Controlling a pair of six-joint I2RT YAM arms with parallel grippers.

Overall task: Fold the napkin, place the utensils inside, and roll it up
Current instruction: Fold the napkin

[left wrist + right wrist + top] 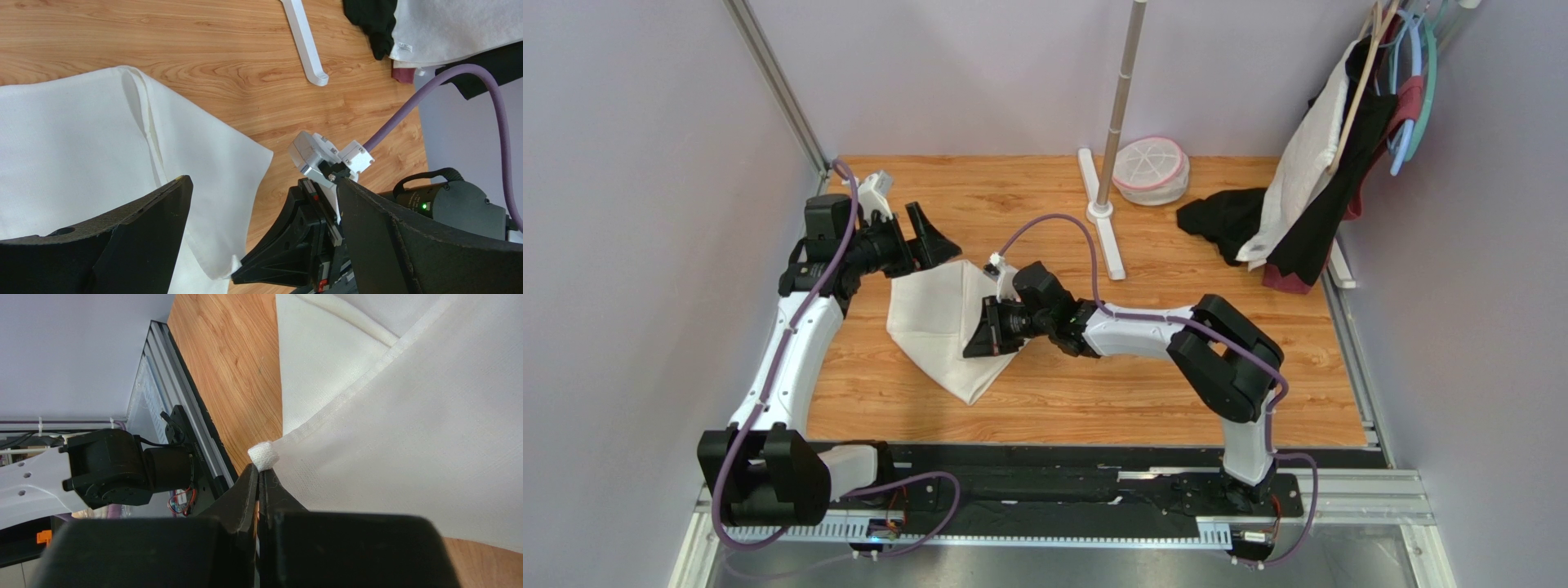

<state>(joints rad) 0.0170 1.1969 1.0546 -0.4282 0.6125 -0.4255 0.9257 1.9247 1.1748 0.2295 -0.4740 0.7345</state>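
— Where is the napkin (pixel 940 321)?
— Folded on the left half of the wooden table (pixel 1161 392), with one point toward the near edge.
— And the jaws?
— The right gripper (pixel 259 478) is pinched tight on a hemmed corner at the cloth's right edge. The left gripper (pixel 932 241) hangs over its far edge, jaws wide apart, holding nothing.
— Room to move?
— Open wood runs rightward to the black cloth (pixel 1222 221) near the far-right corner.

The left pincer (pixel 263 182) gapes wide over the cream napkin (pixel 73 153) lying on the wooden tabletop (pixel 215 55).
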